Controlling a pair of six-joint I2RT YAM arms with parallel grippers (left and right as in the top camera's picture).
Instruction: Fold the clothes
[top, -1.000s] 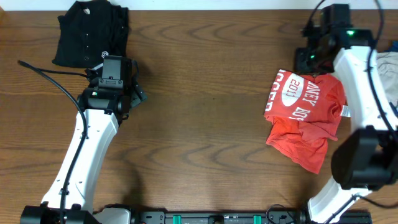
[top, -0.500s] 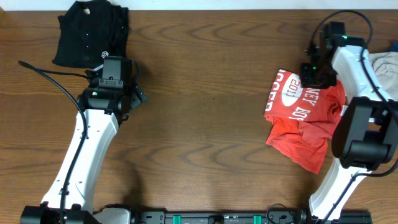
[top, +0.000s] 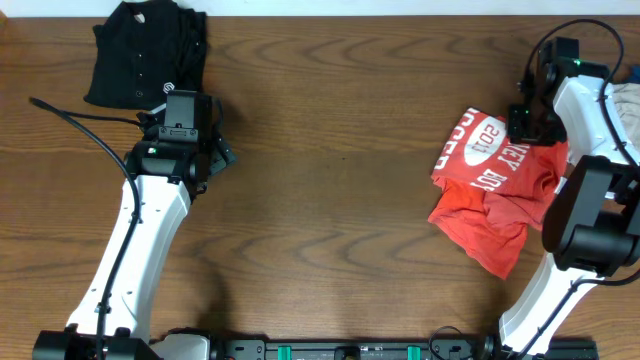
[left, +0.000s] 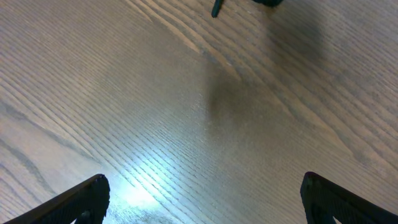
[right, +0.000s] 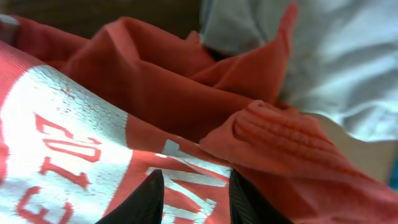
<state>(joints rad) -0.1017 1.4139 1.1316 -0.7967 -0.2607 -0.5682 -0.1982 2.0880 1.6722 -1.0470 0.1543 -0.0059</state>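
The red-orange T-shirt (top: 490, 185) with white lettering lies crumpled at the right of the table. My right gripper (top: 527, 122) sits at its top edge, jaws part open on the printed cloth (right: 124, 93); in the right wrist view the two black fingers (right: 149, 199) stand with red fabric between them, the gripper (right: 196, 202) pressed into the shirt. A black buttoned shirt (top: 145, 50) lies bunched at the far left. My left gripper (top: 190, 135) hovers just below it, open wide (left: 202, 199) over bare wood, with nothing between its fingertips (left: 87, 196).
A pale grey garment (right: 348, 56) lies against the T-shirt's right side, at the table's right edge (top: 622, 100). A black cable (top: 80, 115) arcs over the table left of my left arm. The wooden table (top: 330, 200) stretches between the two arms.
My right gripper has moved right and slightly toward me, and the top of the red-orange T-shirt has shifted right with it. The left arm has not moved.
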